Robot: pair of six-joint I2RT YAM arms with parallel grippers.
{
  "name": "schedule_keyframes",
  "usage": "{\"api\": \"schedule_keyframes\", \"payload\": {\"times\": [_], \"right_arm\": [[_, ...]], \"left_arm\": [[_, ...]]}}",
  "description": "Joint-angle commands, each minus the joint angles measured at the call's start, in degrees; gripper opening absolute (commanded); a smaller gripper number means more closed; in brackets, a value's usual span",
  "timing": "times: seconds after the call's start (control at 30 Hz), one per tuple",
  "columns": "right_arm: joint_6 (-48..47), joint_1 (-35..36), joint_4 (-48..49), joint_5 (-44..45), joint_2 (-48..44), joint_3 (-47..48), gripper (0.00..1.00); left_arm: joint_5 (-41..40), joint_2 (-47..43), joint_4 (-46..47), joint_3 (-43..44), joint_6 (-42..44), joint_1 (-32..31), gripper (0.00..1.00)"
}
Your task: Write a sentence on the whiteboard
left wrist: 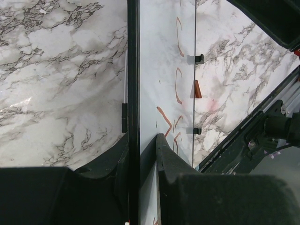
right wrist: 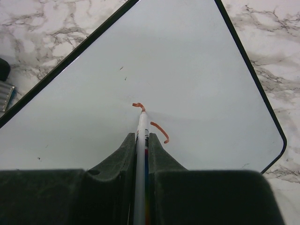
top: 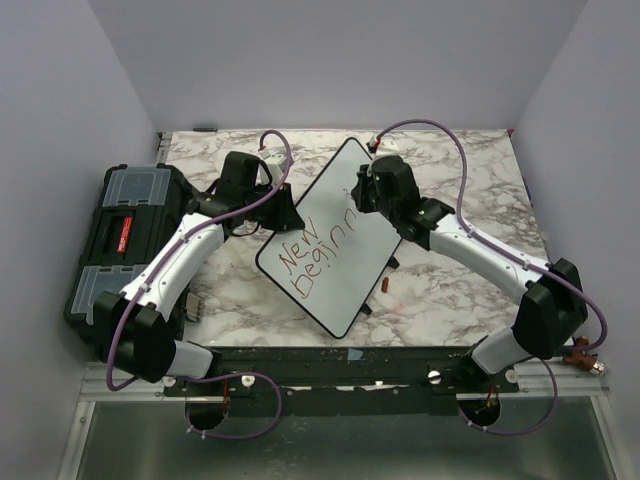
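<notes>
Two robot arms reach out from the near edge of a marble-patterned table (top: 460, 290) toward the whiteboard (top: 345, 290). It lies turned on the diagonal at the table's middle, with one rounded corner pointing back at the arm bases. The sentence (top: 310, 250), in red handwriting, runs across the board in two lines: "New" above, and below it letters that read roughly "Beginn" up to the point where the right arm covers them. A small red piece (top: 385, 285) lies on the marble just beside the board's right edge. At left, a black toolbox (top: 125, 235) with clear lid compartments sits beside the left arm. Farther out, the left gripper (left wrist: 140, 140) is clamped on the board's thin black frame, one finger on each side of the edge. The right gripper (right wrist: 140, 138) is closed around a white marker (right wrist: 139, 124). The marker's tip meets the board at a short red stroke, with blank white surface stretching beyond to the far corner.
</notes>
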Motion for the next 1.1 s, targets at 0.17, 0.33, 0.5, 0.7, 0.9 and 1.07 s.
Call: {"api": "schedule_keyframes", "payload": {"times": [0.17, 0.33, 0.5, 0.7, 0.9, 1.07], "right_arm": [[-1.3, -1.5, -1.1, 2.7, -4.5, -2.6, 0.01], [-1.3, -2.3, -0.6, 1.7, -3.6, -2.5, 0.01], [-1.4, -2.6, -0.1, 0.5, -1.8, -1.1, 0.01], [-1.6, -2.9, 0.3, -0.9, 0.5, 0.1, 0.01], [-0.8, -3.1, 0.8, -1.6, 0.5, -1.3, 0.01], [0.7, -3.1, 1.6, -2.1, -1.2, -4.9, 0.01]], "left_arm": [[-7.1, 1.4, -4.0, -1.4, 8.3, -1.7, 0.00], [-7.2, 1.5, -4.0, -1.4, 8.4, -1.7, 0.00], [-7.2, 1.5, -4.0, -1.4, 8.4, -1.7, 0.00], [-7.3, 1.7, -4.0, -1.4, 8.4, -1.7, 0.00], [-7.4, 1.7, -4.1, -1.3, 8.5, -1.8, 0.00], [-7.3, 1.7, -4.1, -1.3, 8.5, -1.8, 0.00]]}}
